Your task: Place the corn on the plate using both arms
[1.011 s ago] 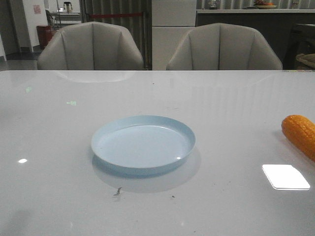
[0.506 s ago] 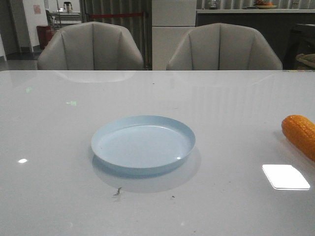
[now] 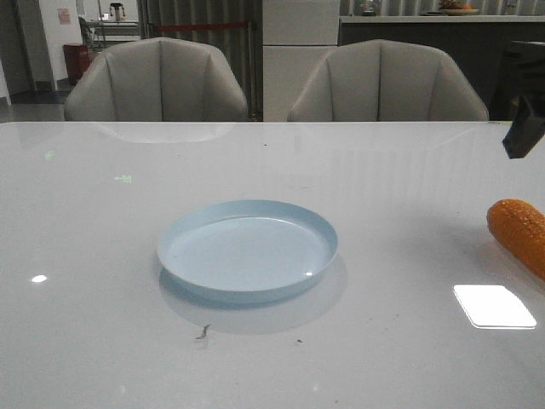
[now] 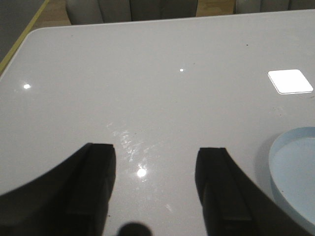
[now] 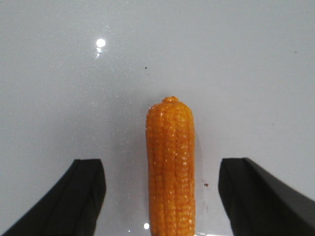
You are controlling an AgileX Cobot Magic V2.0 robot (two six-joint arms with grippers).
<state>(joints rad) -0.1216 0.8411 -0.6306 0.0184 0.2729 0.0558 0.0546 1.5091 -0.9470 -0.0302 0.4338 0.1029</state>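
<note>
Lying flat on the white table (image 3: 102,341), the corn (image 3: 519,232) sits at the plate's (image 3: 247,249) three o'clock, well apart from it. Right gripper (image 5: 162,196) hangs above the cob, fingers spread wide either side, not touching. Left gripper (image 4: 155,189) is also spread, empty, over bare tabletop beside the plate's rim.

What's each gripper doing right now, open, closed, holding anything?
Left gripper: open, empty, over bare table beside the plate.
Right gripper: open, holding nothing, fingers either side of the corn without touching it.
</note>
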